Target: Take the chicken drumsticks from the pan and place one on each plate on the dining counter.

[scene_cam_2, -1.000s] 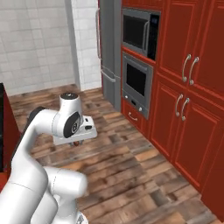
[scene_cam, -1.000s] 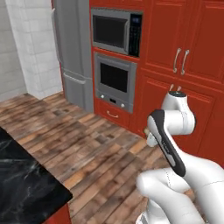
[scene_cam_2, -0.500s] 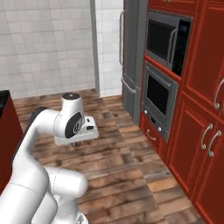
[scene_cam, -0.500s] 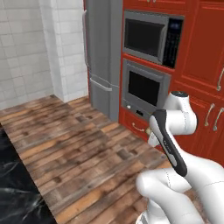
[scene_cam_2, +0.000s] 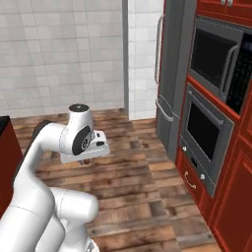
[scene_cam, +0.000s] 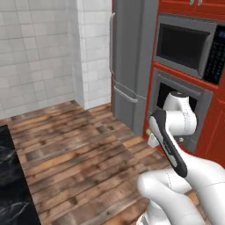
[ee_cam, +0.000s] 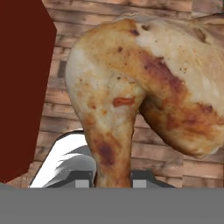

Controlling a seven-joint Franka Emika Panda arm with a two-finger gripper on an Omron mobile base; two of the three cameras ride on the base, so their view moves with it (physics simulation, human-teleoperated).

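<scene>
From my remote station I find the claw [ee_cam: 113,183] pinching a chicken drumstick [ee_cam: 144,94] by its narrow end. The hand view shows the two dark finger tips pressed against either side of the bone end, with the meaty, golden-brown bulk rising above them and spreading to the right. The skin is glossy, with darker browned patches and a small red fleck near the middle.

Behind the drumstick lies wooden plank floor [ee_cam: 57,96]. A flat dark-red panel [ee_cam: 22,87] covers the left part of that view; I cannot tell which cabinet it belongs to.

In the right base view the arm is folded, its hand [scene_cam_2: 91,145] held level above the wood floor [scene_cam_2: 133,197], well apart from the appliances. A small brownish bit shows under the hand, too small to identify with confidence.

Ahead stand a grey refrigerator [scene_cam: 132,66], a built-in microwave [scene_cam: 189,46] and an oven [scene_cam_2: 209,135] set in red cabinetry [scene_cam_2: 231,211], with white tiled wall [scene_cam: 39,52] to the left. A corner of the black marble table [scene_cam: 11,184] shows at the lower left of the left base view.
</scene>
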